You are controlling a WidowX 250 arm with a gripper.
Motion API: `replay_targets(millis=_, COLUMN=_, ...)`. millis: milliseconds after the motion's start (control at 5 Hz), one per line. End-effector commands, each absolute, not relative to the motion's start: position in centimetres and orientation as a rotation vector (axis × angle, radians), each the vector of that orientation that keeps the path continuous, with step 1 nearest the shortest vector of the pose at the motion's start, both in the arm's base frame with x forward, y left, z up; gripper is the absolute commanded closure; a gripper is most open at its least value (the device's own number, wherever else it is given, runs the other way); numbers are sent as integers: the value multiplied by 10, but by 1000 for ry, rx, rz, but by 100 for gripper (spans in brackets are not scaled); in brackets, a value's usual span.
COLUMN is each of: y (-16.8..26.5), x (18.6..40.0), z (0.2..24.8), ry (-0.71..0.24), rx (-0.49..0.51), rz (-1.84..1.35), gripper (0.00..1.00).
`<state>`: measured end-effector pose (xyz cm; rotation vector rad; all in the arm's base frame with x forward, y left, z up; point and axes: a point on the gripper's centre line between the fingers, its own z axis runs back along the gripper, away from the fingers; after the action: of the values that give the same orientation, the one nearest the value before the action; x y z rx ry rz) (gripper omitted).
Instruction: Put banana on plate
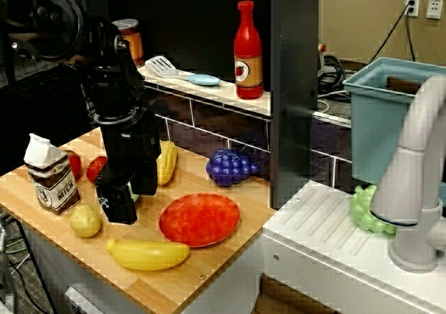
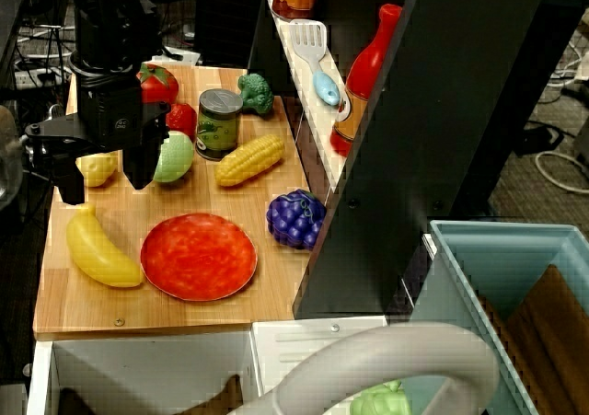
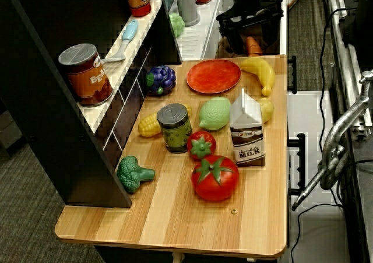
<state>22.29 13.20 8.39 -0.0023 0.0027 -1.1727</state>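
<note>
The yellow banana lies near the front edge of the wooden counter, just left of the red-orange plate, touching or nearly touching its rim. Both also show in the overhead view, the banana and the plate, and in the side view, the banana and the plate. My black gripper hangs behind the banana. In the overhead view the gripper is open and empty, its fingers spread either side of a small round yellow fruit, above the banana's far end.
A milk carton, corn cob, purple grapes, green fruit, can, tomatoes and broccoli crowd the counter. A shelf with a red bottle lies behind. A sink with a faucet is to the right.
</note>
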Motion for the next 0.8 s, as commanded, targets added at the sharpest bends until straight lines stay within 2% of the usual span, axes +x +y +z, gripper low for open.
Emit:
replay_targets(millis=0, y=132, x=223, z=84, ry=3, rx=-2, rz=-1173, gripper=0)
replay_targets(millis=200, y=126, x=215, z=63, ry=18, rx=21, rz=-1169, gripper=0)
replay_targets(millis=600, y=125, x=208, z=50, ry=-7, rx=18, rz=-1138, gripper=0)
